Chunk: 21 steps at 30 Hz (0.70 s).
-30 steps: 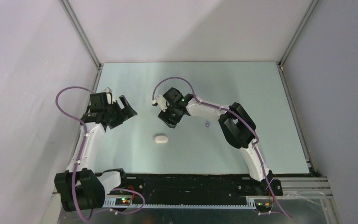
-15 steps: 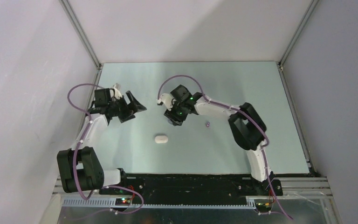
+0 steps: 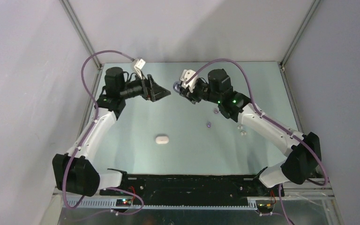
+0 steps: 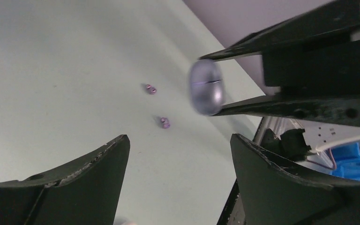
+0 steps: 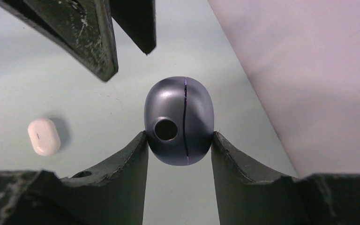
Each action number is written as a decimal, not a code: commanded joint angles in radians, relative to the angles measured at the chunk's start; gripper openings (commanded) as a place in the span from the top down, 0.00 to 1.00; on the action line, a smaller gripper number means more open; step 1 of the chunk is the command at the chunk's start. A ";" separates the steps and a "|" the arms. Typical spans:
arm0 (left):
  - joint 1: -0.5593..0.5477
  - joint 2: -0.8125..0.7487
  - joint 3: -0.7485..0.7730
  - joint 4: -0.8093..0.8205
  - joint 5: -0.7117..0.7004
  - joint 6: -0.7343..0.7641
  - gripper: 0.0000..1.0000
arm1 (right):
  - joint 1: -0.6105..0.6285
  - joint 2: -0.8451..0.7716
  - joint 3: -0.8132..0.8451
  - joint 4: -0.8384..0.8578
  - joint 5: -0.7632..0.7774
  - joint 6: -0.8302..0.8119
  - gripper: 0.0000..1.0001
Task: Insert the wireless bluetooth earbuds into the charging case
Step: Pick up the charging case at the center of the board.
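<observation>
Dark grey, the closed charging case (image 5: 179, 121) is being pinched aloft by the right gripper (image 5: 178, 137) while the left gripper (image 4: 179, 138) is gaping wide opposite, probably needing to prise the lid next, the earbuds (image 4: 151, 89) lying loose on the table (image 3: 136, 126).

Even diffuse light from above, moderately bright, no hard glare. Bench (image 3: 192, 145) has a faint sheen mid-frame in top view. White case (image 5: 42, 136) throws a soft shadow on its right. Left wrist view: dark case (image 4: 206, 87) blurred, near fingers (image 4: 89, 183) soft.
</observation>
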 commanded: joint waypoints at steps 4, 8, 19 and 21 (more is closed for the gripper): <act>-0.068 0.019 0.052 0.091 0.047 0.026 0.18 | 0.019 0.000 -0.051 0.147 0.009 -0.079 0.67; -0.078 0.039 0.081 0.054 0.049 0.027 0.21 | 0.034 -0.001 -0.051 0.171 0.024 -0.103 0.66; -0.101 0.097 0.136 -0.003 0.063 0.033 0.42 | 0.063 -0.004 -0.052 0.210 0.042 -0.102 0.66; -0.102 0.100 0.137 -0.001 0.070 0.035 0.48 | 0.066 -0.005 -0.051 0.213 0.048 -0.104 0.66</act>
